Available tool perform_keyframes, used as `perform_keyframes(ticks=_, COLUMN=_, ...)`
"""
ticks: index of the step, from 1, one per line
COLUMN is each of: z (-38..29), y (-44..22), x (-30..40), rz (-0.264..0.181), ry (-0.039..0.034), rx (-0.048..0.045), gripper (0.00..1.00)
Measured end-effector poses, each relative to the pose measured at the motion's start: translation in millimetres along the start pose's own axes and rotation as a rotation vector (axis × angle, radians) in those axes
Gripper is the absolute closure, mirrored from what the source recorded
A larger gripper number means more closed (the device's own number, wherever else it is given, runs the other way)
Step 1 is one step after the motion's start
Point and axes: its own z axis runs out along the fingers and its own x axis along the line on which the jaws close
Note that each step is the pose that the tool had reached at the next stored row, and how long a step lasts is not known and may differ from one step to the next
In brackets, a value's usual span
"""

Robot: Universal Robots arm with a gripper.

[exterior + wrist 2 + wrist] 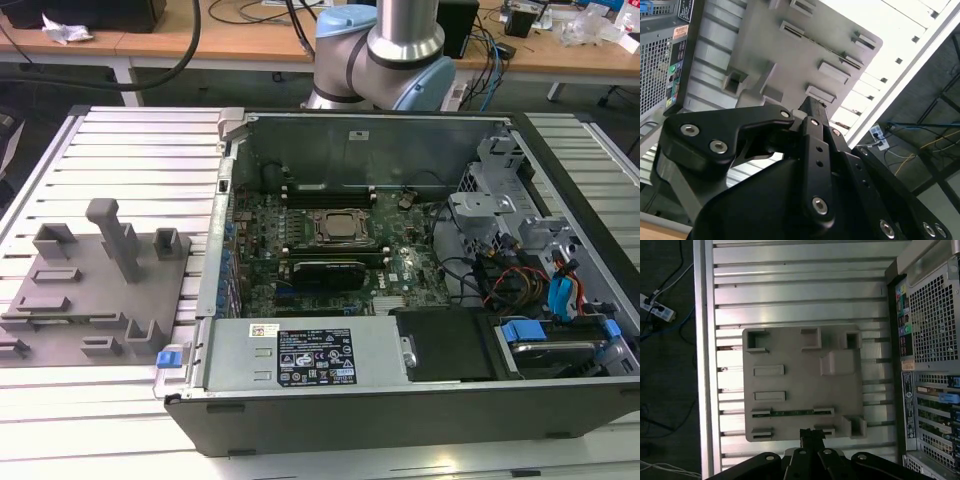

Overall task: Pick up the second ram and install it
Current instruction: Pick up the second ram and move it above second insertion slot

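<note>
At the edge of the grey tray (800, 347) on the counter (790, 290), jaws hover closed and empty near the second ram (790, 413): pick step, nothing grasped yet.

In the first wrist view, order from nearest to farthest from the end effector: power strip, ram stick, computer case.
1. Ram stick, in a slot of the gray holder.
2. Computer case, beside the holder.
3. Power strip, on the floor.
</note>
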Motion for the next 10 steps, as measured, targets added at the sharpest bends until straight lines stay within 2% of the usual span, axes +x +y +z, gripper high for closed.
perform_keyframes(ticks=2, z=0.1, y=0.0, x=0.0, rz=-0.047, ry=0.0020, rx=-0.0012, gripper=0.89)
perform_keyframes(ticks=5, z=0.1, y=0.0, x=0.0, rz=-0.147, ry=0.0065, rx=-0.0036, gripper=0.89)
perform_keyframes(ticks=7, z=0.1, y=0.0, x=0.0, rz=-0.173, ry=0.0077, rx=-0.0041, gripper=0.89)
perform_keyframes(ticks=10, z=0.1, y=0.0, x=0.0, rz=-0.248, ry=0.0111, rx=-0.0059, gripper=0.89)
